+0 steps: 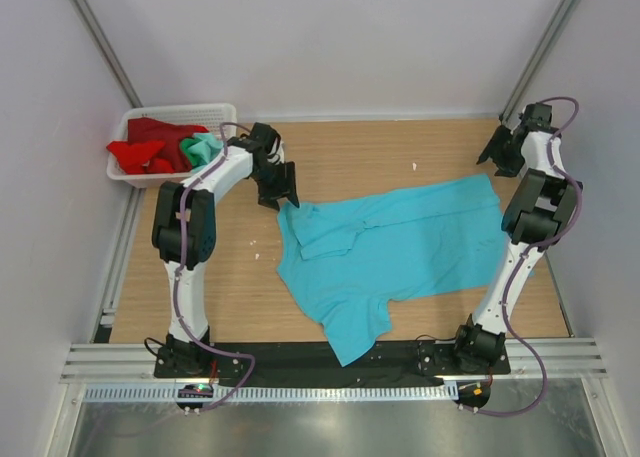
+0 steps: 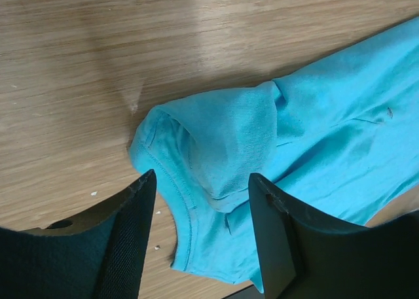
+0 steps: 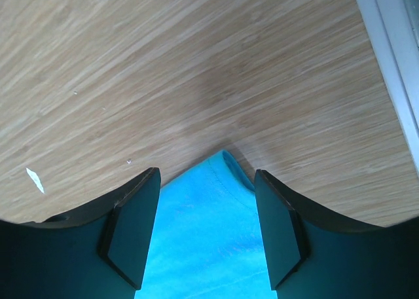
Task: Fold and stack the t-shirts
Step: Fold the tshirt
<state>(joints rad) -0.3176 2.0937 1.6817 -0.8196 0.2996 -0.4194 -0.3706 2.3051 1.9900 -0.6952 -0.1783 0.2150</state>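
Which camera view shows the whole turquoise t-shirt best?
The top external view. It alone shows the turquoise t-shirt entire, spread out on the wooden table. The left wrist view shows only one sleeve and some cloth beside it. The right wrist view shows only one corner.

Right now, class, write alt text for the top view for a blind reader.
A turquoise shirt lies spread on a table. The left gripper is at its sleeve, the right gripper at a hem corner. A basket holds red cloth and green cloth.
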